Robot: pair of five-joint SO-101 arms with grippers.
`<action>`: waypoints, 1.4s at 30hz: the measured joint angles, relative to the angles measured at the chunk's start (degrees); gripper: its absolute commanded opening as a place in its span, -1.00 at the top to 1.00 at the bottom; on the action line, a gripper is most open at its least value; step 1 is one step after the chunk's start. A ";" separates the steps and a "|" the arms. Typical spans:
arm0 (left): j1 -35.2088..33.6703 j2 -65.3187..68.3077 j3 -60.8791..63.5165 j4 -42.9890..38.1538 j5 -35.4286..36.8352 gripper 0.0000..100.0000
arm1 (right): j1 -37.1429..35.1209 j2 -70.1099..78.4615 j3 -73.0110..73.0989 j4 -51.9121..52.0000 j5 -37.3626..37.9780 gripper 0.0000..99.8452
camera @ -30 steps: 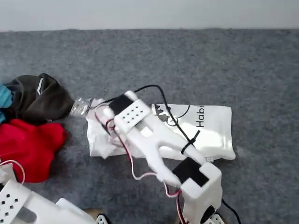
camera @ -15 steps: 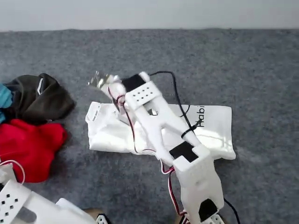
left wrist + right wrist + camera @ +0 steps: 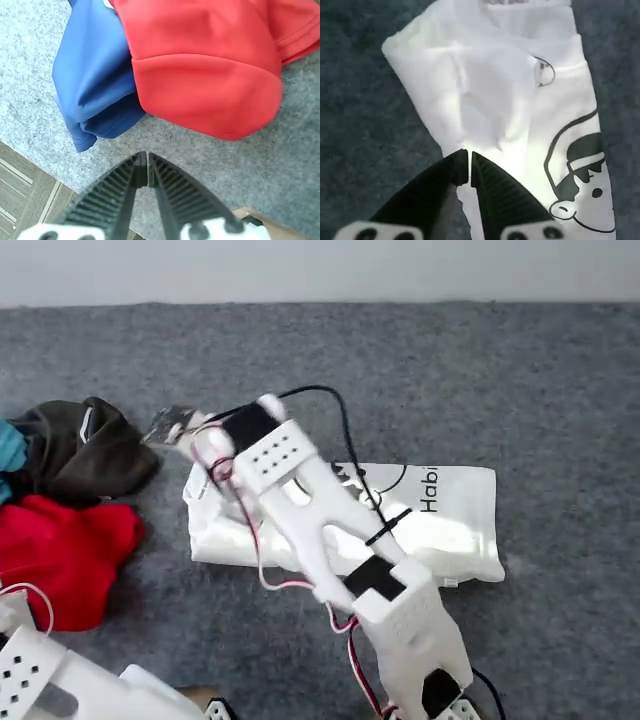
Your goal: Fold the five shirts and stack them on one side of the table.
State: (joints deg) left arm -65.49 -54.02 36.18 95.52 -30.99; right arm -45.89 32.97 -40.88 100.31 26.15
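Grey felt is covering the desk [image 3: 520, 380], and the folded white shirt [image 3: 450, 530] is lying across the middle of the high view, its long axis running left to right. The right arm is stretching diagonally over it. The right gripper [image 3: 165, 425] is hanging over the shirt's left part, so the cloth is sitting directly below the fingers. In the right wrist view those fingers are pressing together on nothing. The left gripper [image 3: 148, 159] is hovering over bare desk at the lower left, its fingers likewise closed and empty. The red shirt [image 3: 205, 65] and blue shirt [image 3: 90, 85] are bunching just ahead of it. Judging by this, the right arm is nearer the white shirt and the left arm nearer the unfolded heap.
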 measured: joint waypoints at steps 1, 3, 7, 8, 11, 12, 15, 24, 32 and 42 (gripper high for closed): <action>0.00 0.00 0.00 0.00 0.00 0.97 | -0.88 0.44 0.00 -0.18 0.00 0.98; 0.00 0.00 0.00 0.00 0.00 0.97 | -1.32 2.81 0.00 -1.67 0.00 0.98; 0.00 0.00 0.00 0.00 0.00 0.97 | 0.26 8.53 0.00 -10.37 0.00 0.98; 0.00 0.00 0.00 0.00 0.00 0.97 | 0.97 9.93 0.00 -13.01 0.00 0.98; 0.00 0.00 0.00 0.00 0.00 0.97 | 3.60 13.27 0.00 -19.16 0.00 0.98; 0.00 0.00 0.00 0.00 0.00 0.97 | 4.22 13.63 0.00 -19.52 0.00 0.98; 0.00 0.00 0.00 0.00 0.00 0.97 | 4.40 13.54 -2.81 -16.97 0.00 0.98; 0.00 0.00 0.00 0.00 0.00 0.97 | 4.22 12.92 -12.84 0.09 -0.35 0.98; 0.00 0.00 0.00 0.00 0.00 0.97 | 5.27 6.59 0.79 0.18 -3.87 0.98; 0.00 0.00 0.00 0.00 0.00 0.97 | 8.79 6.68 8.18 0.18 -4.13 0.98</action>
State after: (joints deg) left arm -65.49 -54.02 36.18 95.52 -30.99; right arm -37.10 39.65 -32.70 100.48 22.02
